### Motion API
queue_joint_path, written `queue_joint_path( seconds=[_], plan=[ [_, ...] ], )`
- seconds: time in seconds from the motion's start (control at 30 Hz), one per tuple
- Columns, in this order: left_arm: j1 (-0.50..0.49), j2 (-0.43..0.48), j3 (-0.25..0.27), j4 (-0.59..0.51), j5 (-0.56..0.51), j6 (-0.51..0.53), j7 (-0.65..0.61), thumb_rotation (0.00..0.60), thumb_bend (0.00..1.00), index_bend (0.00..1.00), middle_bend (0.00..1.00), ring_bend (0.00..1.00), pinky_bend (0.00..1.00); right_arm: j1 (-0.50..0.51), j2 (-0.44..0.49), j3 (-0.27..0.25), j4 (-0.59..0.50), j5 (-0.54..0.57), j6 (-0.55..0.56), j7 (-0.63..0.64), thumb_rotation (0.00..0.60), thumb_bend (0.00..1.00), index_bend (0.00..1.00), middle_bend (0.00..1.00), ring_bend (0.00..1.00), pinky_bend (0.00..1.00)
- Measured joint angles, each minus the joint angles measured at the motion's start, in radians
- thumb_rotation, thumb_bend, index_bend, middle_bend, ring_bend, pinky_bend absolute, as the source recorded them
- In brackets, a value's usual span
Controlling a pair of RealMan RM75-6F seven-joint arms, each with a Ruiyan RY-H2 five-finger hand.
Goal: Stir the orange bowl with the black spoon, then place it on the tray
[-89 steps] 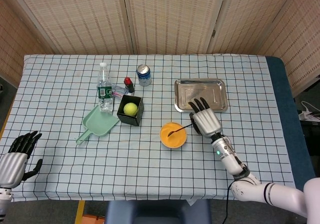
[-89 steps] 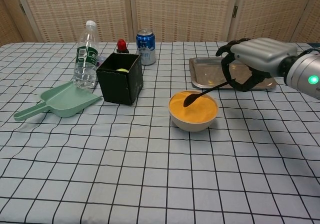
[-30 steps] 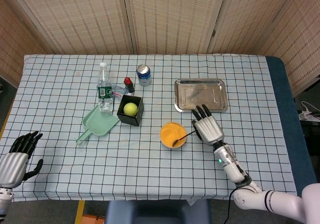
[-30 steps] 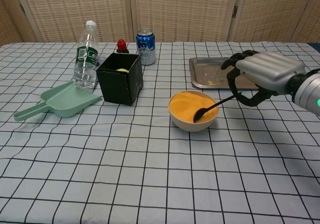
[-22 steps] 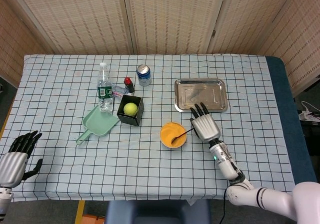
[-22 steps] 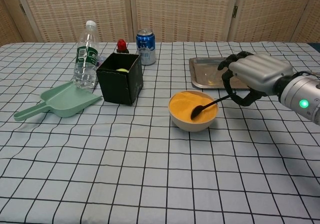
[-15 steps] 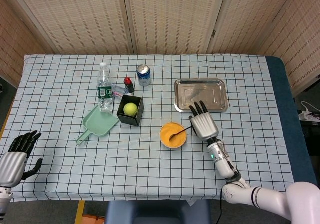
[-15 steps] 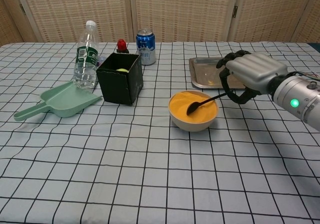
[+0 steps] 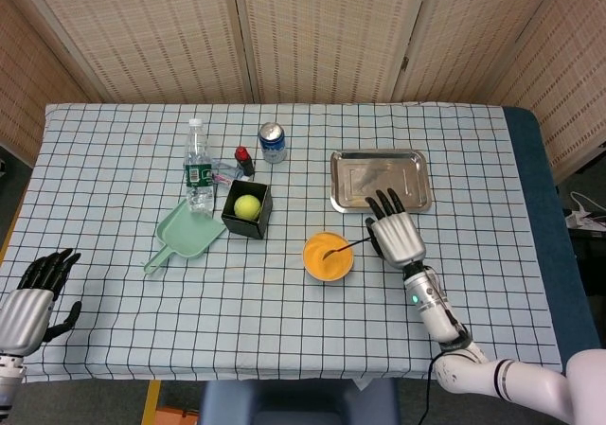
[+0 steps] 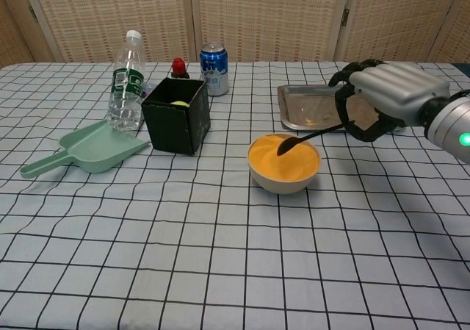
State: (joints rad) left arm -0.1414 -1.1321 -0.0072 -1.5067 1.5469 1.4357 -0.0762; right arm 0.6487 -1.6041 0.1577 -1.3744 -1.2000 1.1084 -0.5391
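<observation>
Head view: checked table [image 9: 284,302], steel tray [image 9: 380,180] right of centre. Right hand [image 9: 397,237] just below tray, fingers curled, clamped on spoon [image 9: 343,248] handle. Spoon tip over orange bowl [image 9: 328,256], at surface of orange contents. Chest view: spoon [image 10: 305,138] slants down-left from right hand [image 10: 385,98] into bowl [image 10: 283,163]. Left hand [image 9: 33,302] low at table's left edge, fingers apart, holding nothing.

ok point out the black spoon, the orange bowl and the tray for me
black spoon [image 10: 312,134], chest view, middle of its handle
orange bowl [image 10: 283,179], chest view, front of its outer wall
tray [image 9: 380,204], head view, its near rim
</observation>
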Motion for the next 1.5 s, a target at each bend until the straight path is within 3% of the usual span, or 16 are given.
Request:
queue_joint_path(
  seconds=[0.37,0.63,0.97,1.5],
  plan=[
    [-0.001,0.001,0.002,-0.004,0.003,-0.001,0.002,0.6,0.45,0.0,0.0,0.0,0.08,-0.003,0.019,-0.04,-0.042,0.0,-0.055,-0.014,0.6,0.74,0.97,0.14,0.0,0.01],
    [0.0,0.002,0.004,-0.001,0.005,-0.001,-0.004,0.6,0.45,0.0,0.0,0.0,0.08,0.009,-0.019,-0.043,-0.001,0.006,-0.063,-0.049,0.6,0.74,0.97,0.14,0.0,0.01],
    [-0.004,0.003,0.005,0.01,0.009,-0.004,-0.01,0.6,0.45,0.0,0.0,0.0,0.08,0.034,-0.067,-0.012,0.044,0.032,-0.049,-0.127,0.6,0.75,0.97,0.14,0.0,0.01],
    [-0.005,0.021,0.013,0.0,0.023,-0.002,-0.06,0.6,0.45,0.0,0.0,0.0,0.08,0.056,-0.102,0.028,0.026,0.124,0.011,-0.308,0.6,0.75,0.97,0.14,0.01,0.02]
  ],
)
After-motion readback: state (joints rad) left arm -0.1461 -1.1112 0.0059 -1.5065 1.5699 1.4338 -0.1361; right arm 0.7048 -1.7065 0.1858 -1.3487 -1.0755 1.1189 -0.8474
